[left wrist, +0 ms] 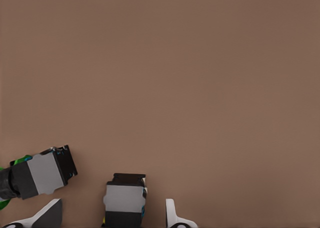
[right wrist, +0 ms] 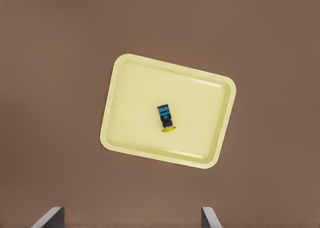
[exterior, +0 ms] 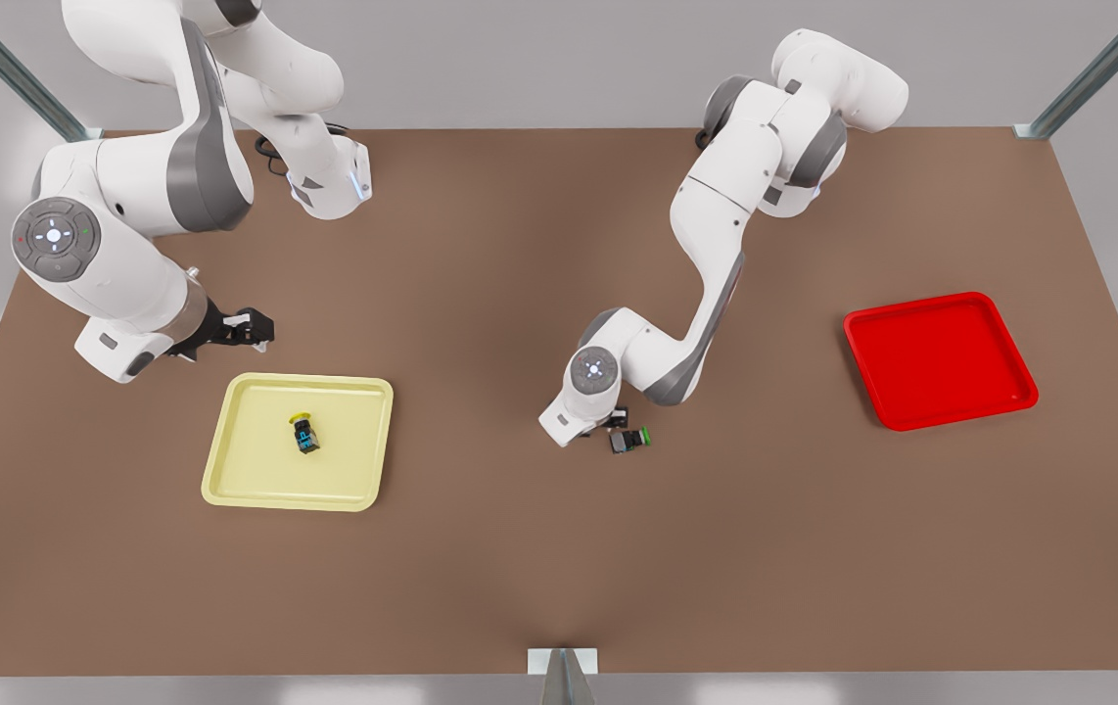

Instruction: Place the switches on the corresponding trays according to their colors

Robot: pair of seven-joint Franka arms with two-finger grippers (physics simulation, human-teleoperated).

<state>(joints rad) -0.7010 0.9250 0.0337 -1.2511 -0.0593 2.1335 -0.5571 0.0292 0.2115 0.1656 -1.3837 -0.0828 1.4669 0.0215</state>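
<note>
Brown tabletop (exterior: 520, 548), grey surround, metal frame posts at the corners. Pale yellow tray (exterior: 226, 470) sits toward the front view's left, with the yellow-capped switch (exterior: 305, 434) lying inside it near the middle. Right gripper (exterior: 251, 330) hangs above the table just beyond the tray's far-left corner, fingers spread apart and holding nothing; its wrist view looks down on the yellow tray (right wrist: 120, 133) and that switch (right wrist: 165, 117). Red tray (exterior: 1009, 387) is well apart at the front view's right, no switch in it. Left gripper (exterior: 615, 419) is low near the table's centre, fingers (left wrist: 172, 215) apart with a dark switch body (left wrist: 124, 202) between them; cannot tell if they touch it, cap colour hidden. Green-capped switch (exterior: 630, 440) lies on its side on the table just beside that gripper, also seen in the left wrist view (left wrist: 40, 173).
</note>
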